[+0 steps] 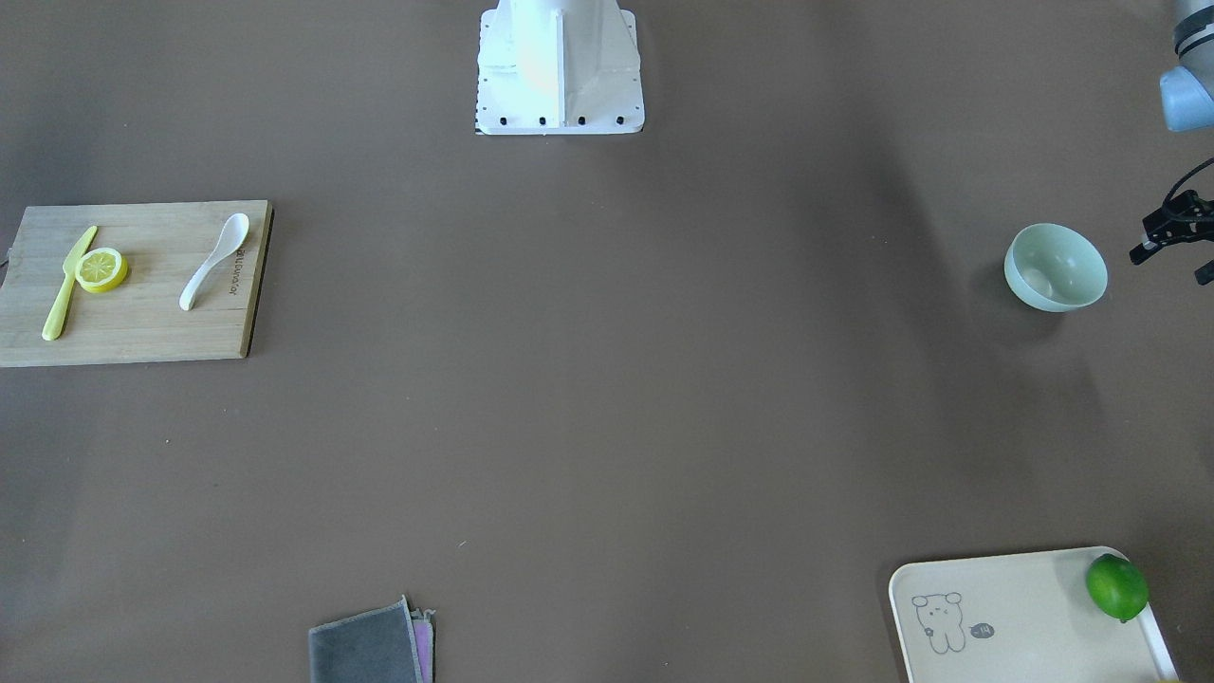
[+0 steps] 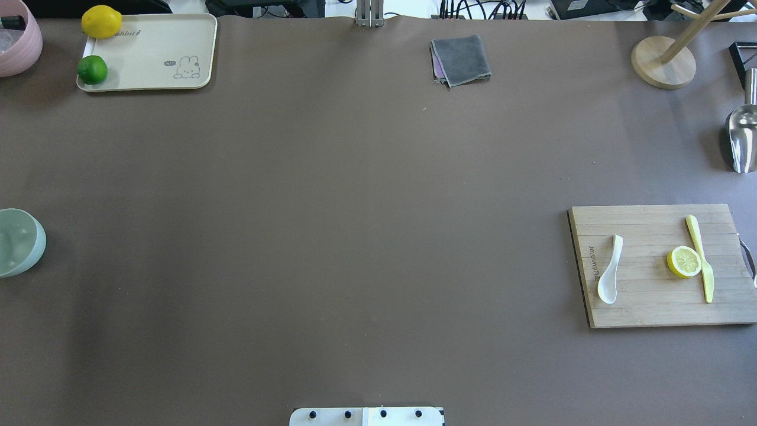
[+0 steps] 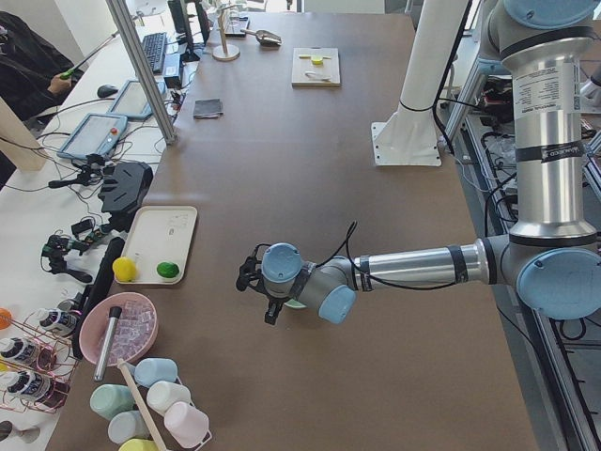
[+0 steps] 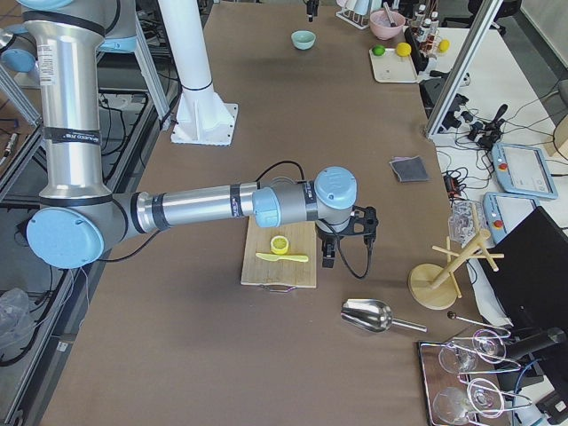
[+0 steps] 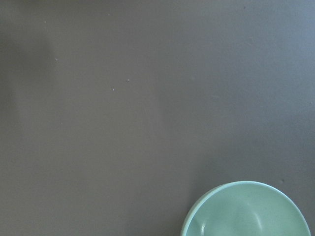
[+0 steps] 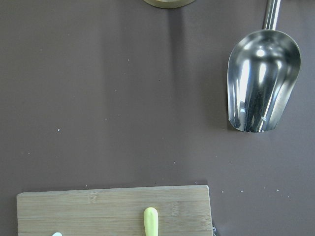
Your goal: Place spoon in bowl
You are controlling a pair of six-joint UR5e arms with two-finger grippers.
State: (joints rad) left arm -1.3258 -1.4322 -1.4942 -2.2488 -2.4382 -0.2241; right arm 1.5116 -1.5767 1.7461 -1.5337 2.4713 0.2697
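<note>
Spoon (image 1: 213, 261) lies flat on wooden board (image 1: 133, 285) at robot's R side, scoop toward robot base, w/ lemon slice (image 1: 101, 269) and yellow knife (image 1: 68, 283) alongside. Bowl (image 1: 1055, 267) stands upright on table at far L, well apart from spoon. L gripper (image 1: 1170, 266) hangs just beside bowl, fingers spread. R gripper (image 4: 348, 244) hovers by board's edge; its fingers are wide open.

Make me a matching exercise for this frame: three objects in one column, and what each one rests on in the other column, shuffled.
Things:
1. spoon
2. bowl
3. lime

Resting on:
A. cream tray
B. wooden board
C. bare table

Pairs: 1-B, 2-C, 3-A.
</note>
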